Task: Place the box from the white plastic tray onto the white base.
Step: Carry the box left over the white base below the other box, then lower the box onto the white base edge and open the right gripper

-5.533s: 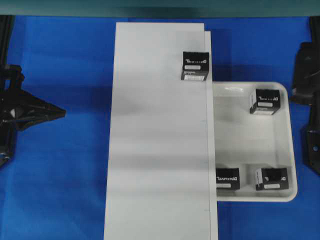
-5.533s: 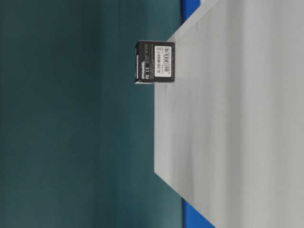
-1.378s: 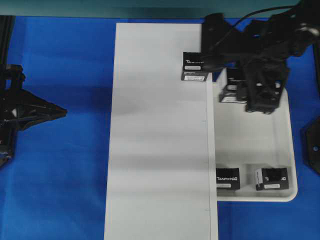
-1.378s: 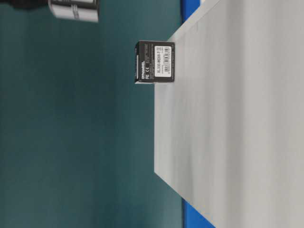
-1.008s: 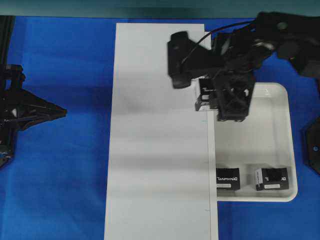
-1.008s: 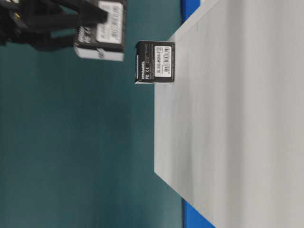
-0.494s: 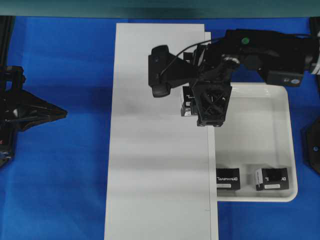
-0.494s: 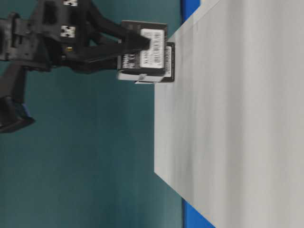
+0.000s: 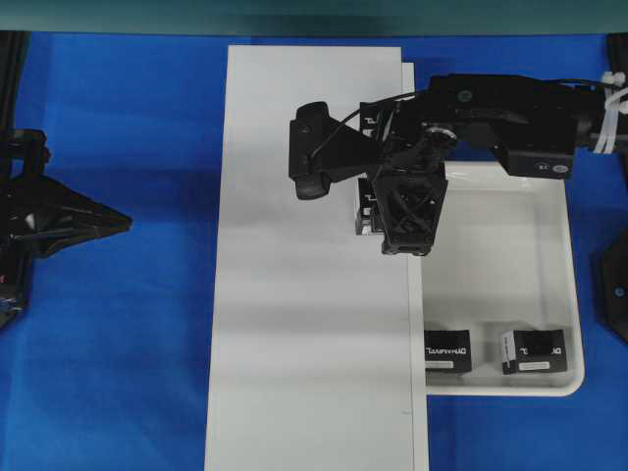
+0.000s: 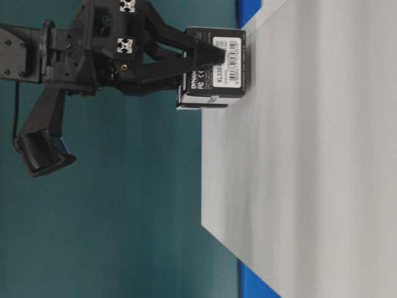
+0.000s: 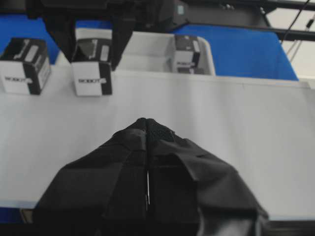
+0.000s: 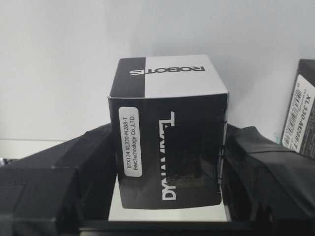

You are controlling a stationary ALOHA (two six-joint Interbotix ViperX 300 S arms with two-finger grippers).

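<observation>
the left end effector (image 11: 147, 162) sat clenched, its tips pressed together, high over the blue surface beside the white base (image 9: 294, 324). beyond it, the right end effector (image 9: 378, 211) was grasping the box (image 12: 167, 142) over the base's far edge, just beside another box (image 11: 24, 66) resting there. two more boxes (image 9: 491, 350) lay in the white plastic tray (image 9: 510, 265).

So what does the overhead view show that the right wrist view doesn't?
Only the overhead view shows the white plastic tray with two boxes left at its near edge, the whole white base, and the idle left gripper. Only the right wrist view shows the label text on the held box and the padded fingers against its sides. Both show the right gripper shut on that box over the base.
</observation>
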